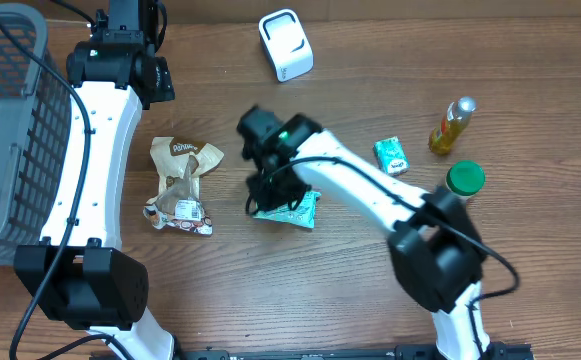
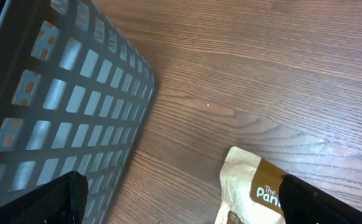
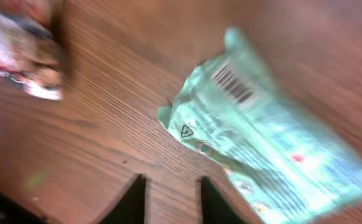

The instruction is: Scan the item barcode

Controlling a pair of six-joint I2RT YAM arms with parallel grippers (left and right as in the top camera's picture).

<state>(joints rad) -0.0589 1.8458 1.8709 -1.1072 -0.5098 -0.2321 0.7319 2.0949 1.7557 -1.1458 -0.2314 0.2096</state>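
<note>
While the overhead view showed the right hand (image 1: 262, 188) hovering over the green packet (image 1: 305, 210) at mid-tabletop, the scanner (image 1: 286, 45) sat near the far edge. By the left wrist view, the left hand (image 2: 181, 202) gaped empty beside the basket (image 2: 75, 93). By the right wrist view, the right hand's fingers (image 3: 134, 199) stood narrowly parted and gripped nothing. The barcode (image 3: 233, 86) faced up, so a good grasp would pinch the packet's edge and leave it uncovered.

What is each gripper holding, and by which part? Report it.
Nothing is held. The right gripper is open just short of the green packet, with nothing in it; the left gripper is wide open and empty.
</note>
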